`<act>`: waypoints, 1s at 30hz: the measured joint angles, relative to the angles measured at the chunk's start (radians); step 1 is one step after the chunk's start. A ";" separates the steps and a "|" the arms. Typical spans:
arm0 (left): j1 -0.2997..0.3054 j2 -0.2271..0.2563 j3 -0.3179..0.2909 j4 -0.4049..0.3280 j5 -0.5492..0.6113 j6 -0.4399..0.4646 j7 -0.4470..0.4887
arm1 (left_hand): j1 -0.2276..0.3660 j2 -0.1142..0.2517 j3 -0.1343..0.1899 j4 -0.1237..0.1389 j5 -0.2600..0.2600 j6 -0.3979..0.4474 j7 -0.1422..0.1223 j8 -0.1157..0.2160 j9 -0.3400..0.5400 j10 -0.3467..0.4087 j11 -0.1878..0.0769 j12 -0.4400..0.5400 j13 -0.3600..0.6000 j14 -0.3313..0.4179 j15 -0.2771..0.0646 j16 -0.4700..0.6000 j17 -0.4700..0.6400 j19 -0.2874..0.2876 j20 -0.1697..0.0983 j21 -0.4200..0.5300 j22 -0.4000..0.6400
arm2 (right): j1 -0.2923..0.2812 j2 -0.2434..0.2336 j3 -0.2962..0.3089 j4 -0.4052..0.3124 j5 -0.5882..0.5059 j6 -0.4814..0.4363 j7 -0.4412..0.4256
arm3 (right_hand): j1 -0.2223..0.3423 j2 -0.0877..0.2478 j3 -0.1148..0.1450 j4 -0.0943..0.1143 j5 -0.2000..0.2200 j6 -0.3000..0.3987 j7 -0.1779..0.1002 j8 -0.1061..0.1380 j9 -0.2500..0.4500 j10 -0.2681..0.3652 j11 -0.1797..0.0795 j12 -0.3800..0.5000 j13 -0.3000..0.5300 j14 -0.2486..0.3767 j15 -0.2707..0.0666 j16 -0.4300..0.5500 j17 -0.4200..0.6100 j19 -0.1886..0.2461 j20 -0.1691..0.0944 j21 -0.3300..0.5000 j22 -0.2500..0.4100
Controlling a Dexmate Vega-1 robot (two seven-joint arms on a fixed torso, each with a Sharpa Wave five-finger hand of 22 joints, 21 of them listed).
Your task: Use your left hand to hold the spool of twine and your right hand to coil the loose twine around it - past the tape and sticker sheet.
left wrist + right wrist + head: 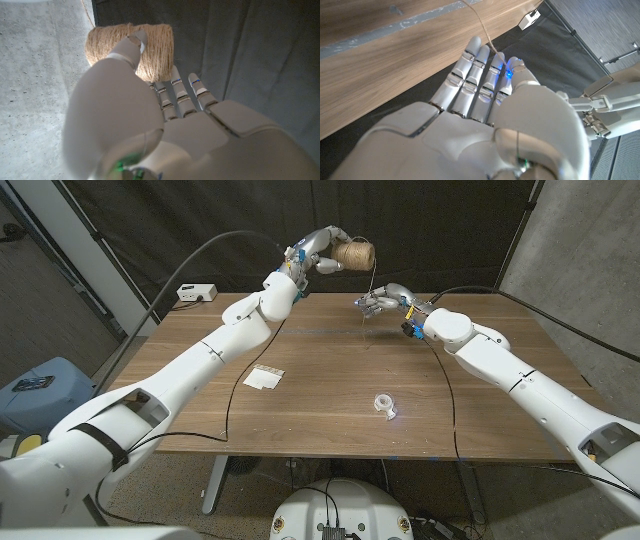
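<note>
The left hand (pixel 318 252) grips the spool (pixel 352 254) up in the air above the table's (pixel 330 420) far part, probably so the strand has room to travel round it. The twine (pixel 371 288) drops from the spool to the right hand (pixel 378 302), which pinches it between its fingers (keeping it taut, I'd guess). The tape (pixel 384 403) and the sticker sheet (pixel 264 378) lie well apart on the near side.

Dim backdrop, evenly lit table (pixel 330 360), soft close-up wrist views

Spool (pixel 131 50) partly behind left hand (pixel 165 130)
</note>
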 measured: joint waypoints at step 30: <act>0.078 0.076 -0.045 -0.140 0.011 0.102 -0.013 | 0.000 0.000 0.000 0.000 0.000 0.000 0.000 0.005 0.000 0.000 0.000 -0.003 0.000 0.000 0.000 0.004 0.002 -0.004 0.004 0.000 0.000 | -0.045 0.015 -0.038 -0.112 0.000 -0.051 -0.008 | 0.000 0.000 0.000 0.000 0.000 0.001 0.002 -0.005 0.000 0.000 0.000 0.000 0.000 -0.001 0.001 0.000 0.000 0.000 0.000 0.000 0.000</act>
